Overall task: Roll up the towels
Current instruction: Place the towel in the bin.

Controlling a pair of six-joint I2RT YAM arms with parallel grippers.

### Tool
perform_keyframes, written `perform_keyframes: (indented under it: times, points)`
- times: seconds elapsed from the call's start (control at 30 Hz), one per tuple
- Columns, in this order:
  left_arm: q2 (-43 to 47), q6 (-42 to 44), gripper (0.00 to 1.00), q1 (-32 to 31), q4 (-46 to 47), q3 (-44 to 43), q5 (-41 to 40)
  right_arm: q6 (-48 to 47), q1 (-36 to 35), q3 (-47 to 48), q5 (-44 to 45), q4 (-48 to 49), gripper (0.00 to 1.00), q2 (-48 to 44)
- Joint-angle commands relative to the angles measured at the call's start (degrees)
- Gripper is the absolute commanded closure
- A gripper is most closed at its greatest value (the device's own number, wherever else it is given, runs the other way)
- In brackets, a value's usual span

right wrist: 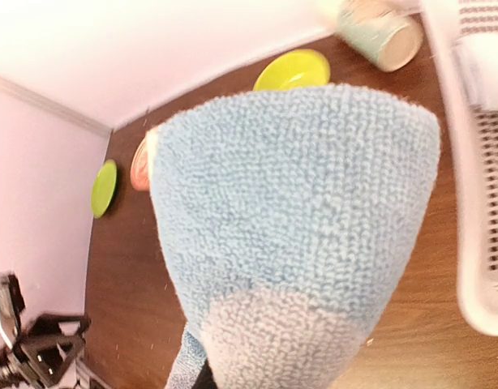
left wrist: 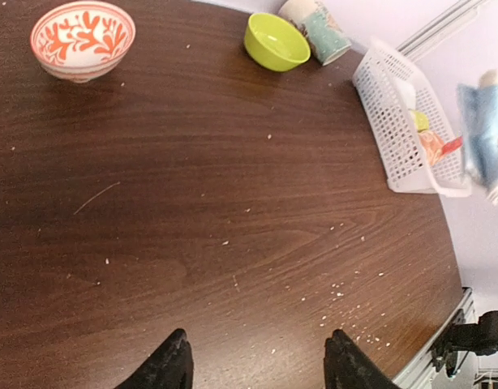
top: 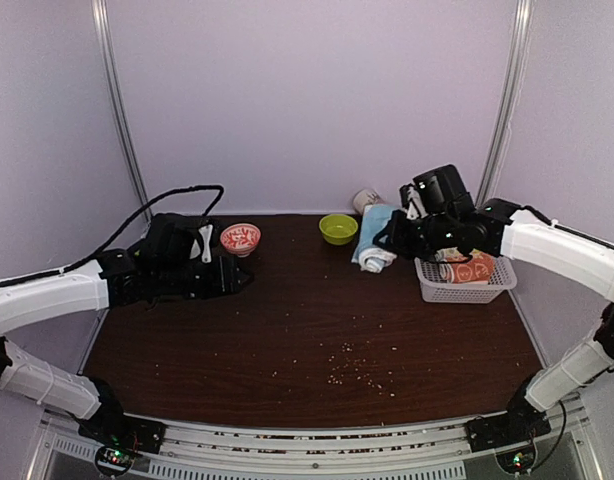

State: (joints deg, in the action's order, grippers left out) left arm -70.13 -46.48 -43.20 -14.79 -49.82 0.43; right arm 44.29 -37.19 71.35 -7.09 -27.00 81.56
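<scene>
1. Crumbs (top: pixel 357 372) — pale, scattered over the near half of the dark wood table (top: pixel 237 340); lilac walls (top: pixel 307 100) on three sides.
2. Orange towel (top: pixel 469 268) with white marks lies bunched in the white basket (top: pixel 465 293) at the table's right edge; its print is too small to read.
3. Right gripper (top: pixel 389 240) is clamped on a plain blue-and-white roll (right wrist: pixel 298 211), held clear of the table just left of the basket.
4. Left gripper (left wrist: pixel 257 366) — fingers spread, holding nothing, above the table's left side.

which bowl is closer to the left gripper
The red-and-white patterned bowl, just beside the left gripper. The plain lime-green bowl sits farther right, near the light blue towel that the right gripper holds.
</scene>
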Motion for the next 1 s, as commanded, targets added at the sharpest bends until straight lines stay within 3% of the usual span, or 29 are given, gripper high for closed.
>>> perform_keyframes:
  times: [0.0, 0.27, 0.63, 0.97]
  points:
    - [-1.8, -1.2, 0.44, 0.3, 0.2, 2.4, -1.5, 0.9, 9.5, -3.6, 7.0, -3.4, 1.0, -4.9]
    - [-4.6, -3.0, 0.45, 0.3, 3.9, 4.2, 0.4, 11.4, 22.9, -13.9, 10.2, 3.7, 1.0, -6.2]
    - [-5.0, -4.2, 0.46, 0.3, 5.1, 6.5, 0.8, 17.7, 28.2, -20.5, 17.0, 5.6, 1.0, -7.4]
    - [-7.0, -5.2, 0.47, 0.3, 6.6, 6.4, 1.8, 22.3, 30.1, -22.7, 17.3, 5.2, 1.0, -3.7]
